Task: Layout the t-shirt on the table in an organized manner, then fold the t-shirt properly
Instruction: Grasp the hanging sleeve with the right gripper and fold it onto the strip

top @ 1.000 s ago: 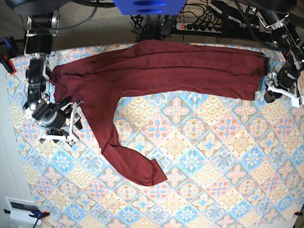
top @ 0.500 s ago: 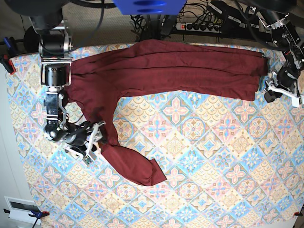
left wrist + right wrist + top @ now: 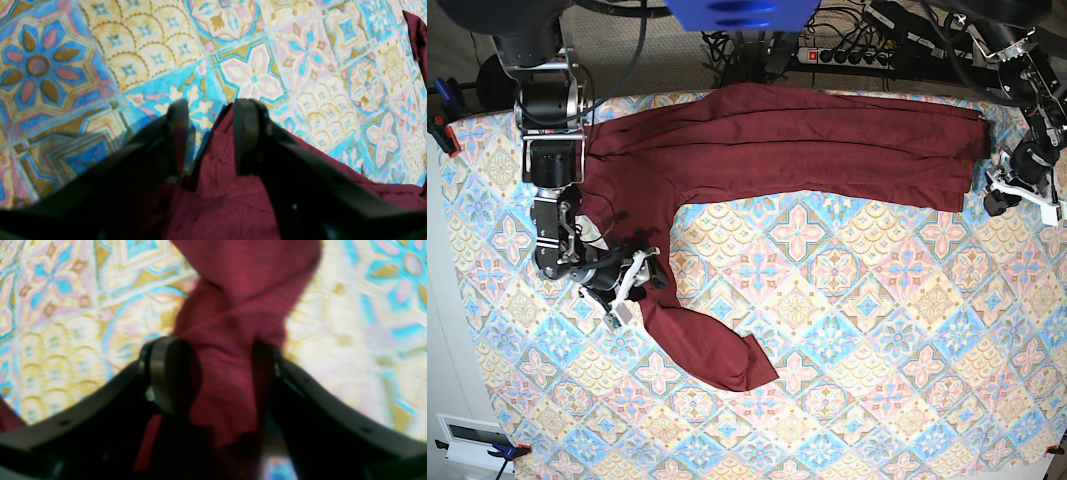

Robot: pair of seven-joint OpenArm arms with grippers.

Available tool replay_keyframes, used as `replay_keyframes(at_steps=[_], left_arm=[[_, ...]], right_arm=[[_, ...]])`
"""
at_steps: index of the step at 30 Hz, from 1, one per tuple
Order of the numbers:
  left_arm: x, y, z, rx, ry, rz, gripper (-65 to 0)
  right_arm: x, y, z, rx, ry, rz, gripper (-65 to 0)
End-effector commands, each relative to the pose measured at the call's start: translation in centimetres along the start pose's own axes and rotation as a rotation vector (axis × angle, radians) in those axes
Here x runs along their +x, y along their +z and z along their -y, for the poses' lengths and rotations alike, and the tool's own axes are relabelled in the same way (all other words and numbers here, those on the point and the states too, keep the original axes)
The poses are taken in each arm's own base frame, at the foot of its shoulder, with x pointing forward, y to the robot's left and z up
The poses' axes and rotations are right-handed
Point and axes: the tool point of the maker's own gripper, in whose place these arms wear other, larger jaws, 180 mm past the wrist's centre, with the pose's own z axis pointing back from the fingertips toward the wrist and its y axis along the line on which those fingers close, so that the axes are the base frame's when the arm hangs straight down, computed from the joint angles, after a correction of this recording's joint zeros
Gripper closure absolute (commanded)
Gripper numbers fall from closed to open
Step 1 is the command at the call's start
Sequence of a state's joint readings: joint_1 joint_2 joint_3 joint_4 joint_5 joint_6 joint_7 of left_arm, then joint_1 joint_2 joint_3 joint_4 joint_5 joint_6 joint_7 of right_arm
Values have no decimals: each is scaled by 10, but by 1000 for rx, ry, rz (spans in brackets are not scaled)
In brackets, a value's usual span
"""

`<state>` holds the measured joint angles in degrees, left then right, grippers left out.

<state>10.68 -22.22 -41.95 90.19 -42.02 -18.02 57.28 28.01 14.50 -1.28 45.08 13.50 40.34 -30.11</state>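
The t-shirt (image 3: 767, 150) lies across the far side of the worktop (image 3: 877, 350), one sleeve trailing toward the near edge. The right gripper (image 3: 632, 283) has travelled from the shoulder area to this sleeve; its jaws stand released, straddling the fabric. The left gripper (image 3: 1010, 178) remains part open and empty above the hem corner. Sleeve repositioning appears next.

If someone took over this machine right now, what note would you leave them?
Left gripper: part open and empty above a corner of the t-shirt at the table's edge.
Right gripper: jaws wide apart around the sleeve, not clamped.
T-shirt: body lies in lengthwise folds along the far side, one sleeve trailing toward the front.
Done: partly laid out.
Left: straighten the sleeve, flatten, fold.
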Motion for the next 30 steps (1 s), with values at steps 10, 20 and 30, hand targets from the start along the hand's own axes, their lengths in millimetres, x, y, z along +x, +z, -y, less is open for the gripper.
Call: replay_keyframes(at_steps=[10,20,30], left_arm=[[18,5,1,-5,-24,48,-225],[17,6,0,-3,-24,44,-225],[17,5,1,-5,-23,46,-225]], right_arm=[[27,10,12,-34,32,56,-317],[41,22,25,-68,8,112,-317],[33,19,26,-66,-14,95,-317]])
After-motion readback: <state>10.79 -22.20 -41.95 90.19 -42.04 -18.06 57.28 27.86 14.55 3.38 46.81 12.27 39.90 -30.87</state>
